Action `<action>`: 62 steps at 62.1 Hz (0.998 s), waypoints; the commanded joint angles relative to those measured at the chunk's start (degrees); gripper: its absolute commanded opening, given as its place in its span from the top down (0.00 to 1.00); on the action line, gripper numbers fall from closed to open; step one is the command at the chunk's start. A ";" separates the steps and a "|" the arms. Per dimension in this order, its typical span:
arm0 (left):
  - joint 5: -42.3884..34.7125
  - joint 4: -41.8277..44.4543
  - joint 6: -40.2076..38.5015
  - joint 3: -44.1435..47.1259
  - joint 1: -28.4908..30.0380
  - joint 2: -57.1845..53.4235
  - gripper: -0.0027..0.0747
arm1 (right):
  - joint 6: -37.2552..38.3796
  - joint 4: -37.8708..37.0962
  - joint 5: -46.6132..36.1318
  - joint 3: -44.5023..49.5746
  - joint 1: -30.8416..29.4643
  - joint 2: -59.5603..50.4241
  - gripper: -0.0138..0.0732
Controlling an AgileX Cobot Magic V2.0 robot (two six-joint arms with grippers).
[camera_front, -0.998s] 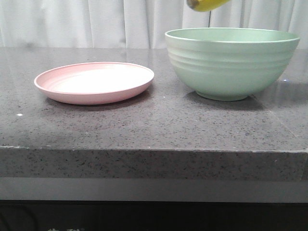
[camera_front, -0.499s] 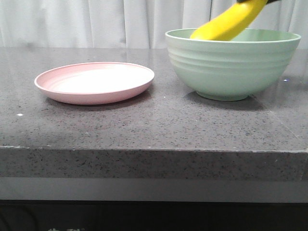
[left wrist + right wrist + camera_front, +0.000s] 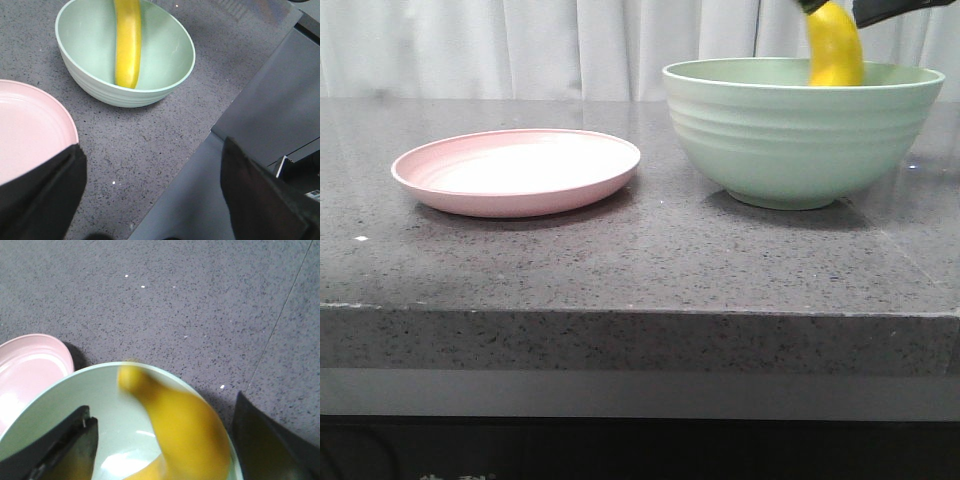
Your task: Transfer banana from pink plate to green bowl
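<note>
The yellow banana (image 3: 835, 48) stands almost upright inside the green bowl (image 3: 790, 140), its upper end above the rim. In the right wrist view the banana (image 3: 175, 425) is blurred and lies between the wide-apart fingers of my right gripper (image 3: 161, 407), which do not touch it. That gripper (image 3: 855, 5) shows at the top edge of the front view, over the bowl. From the left wrist the banana (image 3: 127, 45) lies lengthwise in the bowl (image 3: 125, 97). The pink plate (image 3: 515, 170) is bare. My left gripper (image 3: 150, 147) is open and empty, above the table's front edge.
The dark speckled stone table (image 3: 640, 260) carries the plate at the left and the bowl at the right. A white curtain (image 3: 520, 45) hangs behind. A grey ledge and dark equipment (image 3: 280, 115) lie below the table's front edge.
The banana came down from the top of the view into the bowl and swung from a slant to nearly upright. The right fingers now stand apart from it.
</note>
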 commanded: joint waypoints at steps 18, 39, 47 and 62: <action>-1.77 7.55 -5.96 -1.86 0.15 -1.34 0.26 | 24.44 -26.20 8.76 -2.39 -0.38 -16.08 0.21; -2.70 39.30 -37.28 -2.17 0.15 -6.95 0.26 | 32.18 -34.15 11.38 9.76 -0.38 -36.63 0.33; -3.78 49.74 -45.79 -0.28 0.15 -12.07 0.26 | 32.70 -34.20 11.38 16.16 -0.38 -44.24 0.33; -8.96 52.53 -48.62 11.39 0.15 -24.11 0.26 | 33.17 -33.96 11.33 26.73 -0.38 -57.67 0.33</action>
